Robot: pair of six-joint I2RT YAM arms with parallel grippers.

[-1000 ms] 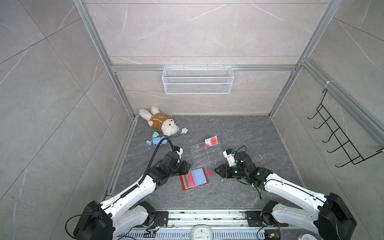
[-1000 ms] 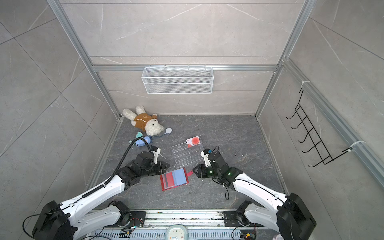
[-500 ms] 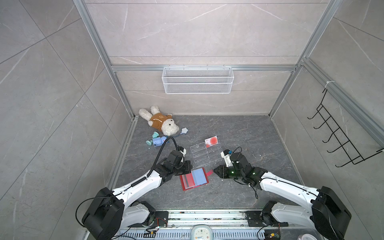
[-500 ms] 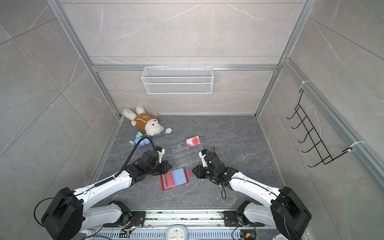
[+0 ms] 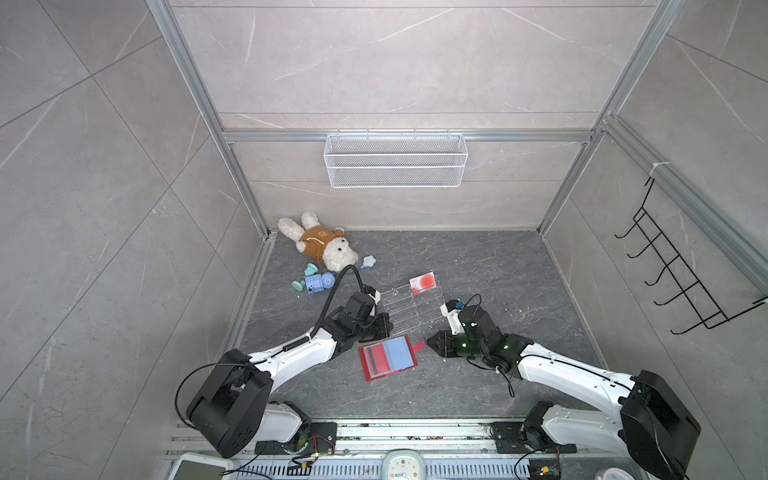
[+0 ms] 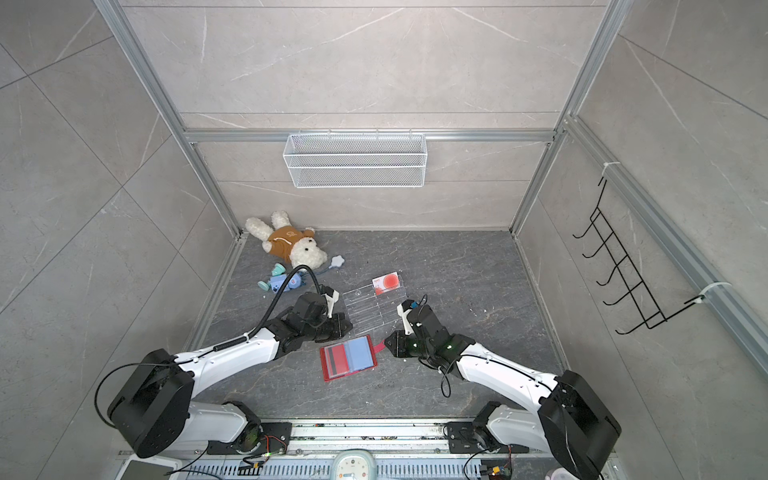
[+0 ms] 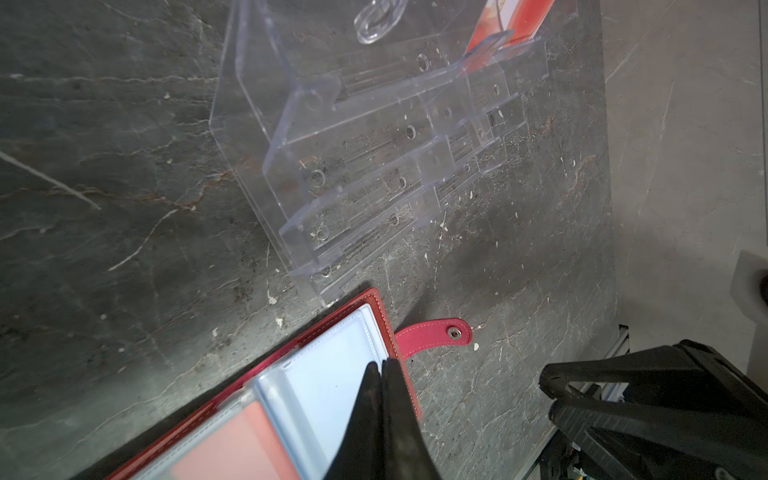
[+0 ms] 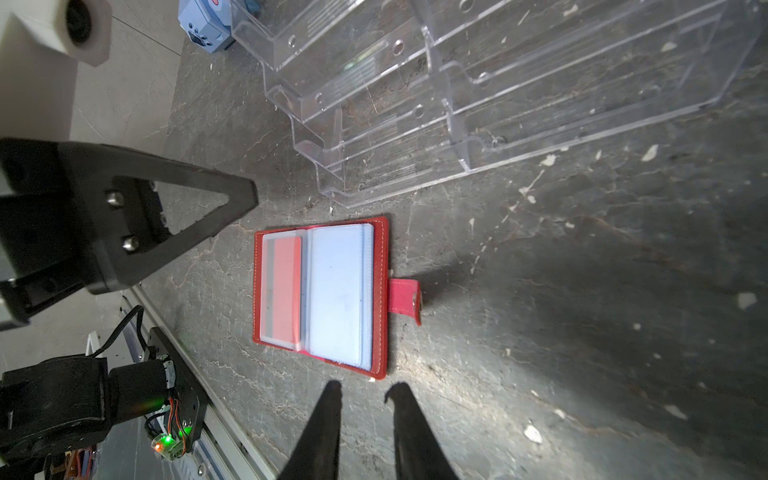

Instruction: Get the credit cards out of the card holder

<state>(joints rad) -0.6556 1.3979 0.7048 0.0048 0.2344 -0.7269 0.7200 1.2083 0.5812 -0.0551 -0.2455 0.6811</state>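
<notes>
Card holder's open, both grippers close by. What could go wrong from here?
1. The credit card sits fully sleeved in the card holder, so the jaws may pinch plastic too.
2. The holder lies loose. The left gripper is shut and the right gripper is open, short of it. A pull may drag it.
3. The acrylic stand is close and easily bumped.

We see the card holder (image 7: 324, 374) cut off at the frame's edge, its sleeved credit card (image 7: 232, 444) blurred pink.

clear stand (image 5: 411, 309) crowds card holder (image 5: 388, 357), front open
</notes>
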